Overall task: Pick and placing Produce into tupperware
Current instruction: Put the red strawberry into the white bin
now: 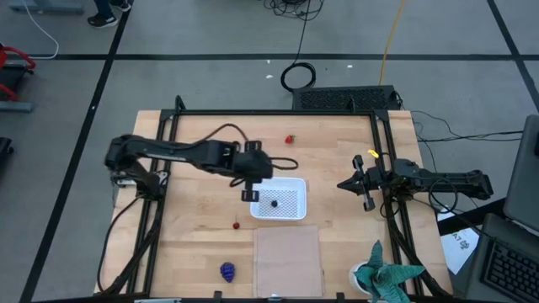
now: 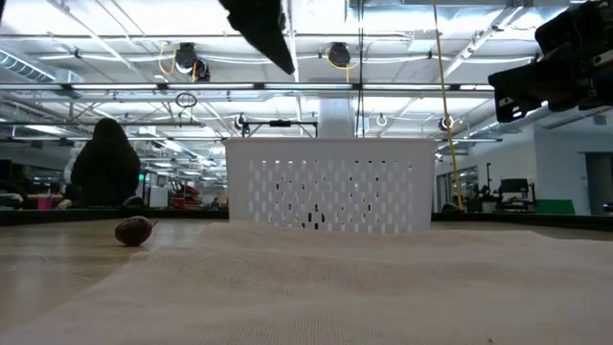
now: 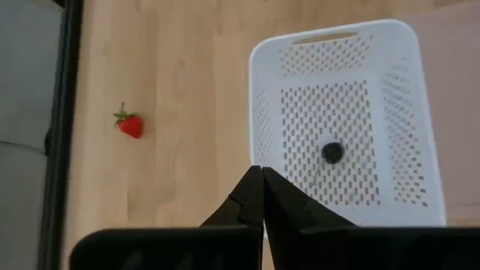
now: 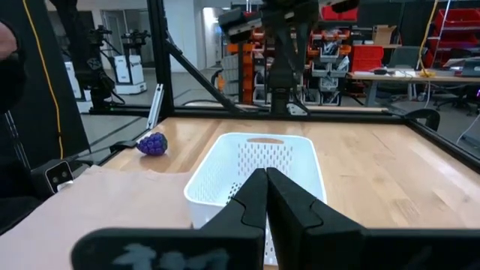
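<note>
The white tupperware (image 1: 285,200) (image 3: 349,112) (image 2: 329,185) stands mid-table with a dark round berry (image 1: 273,202) (image 3: 332,152) on its dotted floor. My left gripper (image 1: 253,192) (image 3: 262,178) hangs shut and empty above the tub's left wall, pointing steeply down. On the bare wood lie a red strawberry (image 1: 289,139) (image 3: 130,125) at the far side, a small red cherry (image 1: 236,225) (image 2: 134,230) near the tub's front left corner, and a purple grape bunch (image 1: 227,271) (image 4: 152,144) by the near edge. My right gripper (image 1: 342,185) (image 4: 265,180) waits shut at the right, pointing level at the tub.
A flat pale tan panel (image 1: 288,261) lies in front of the tub. A teal-and-white cloth-like object (image 1: 383,278) sits at the near right corner. Black frame bars (image 1: 160,202) run along the table's left and right sides. Open wood lies left of the tub.
</note>
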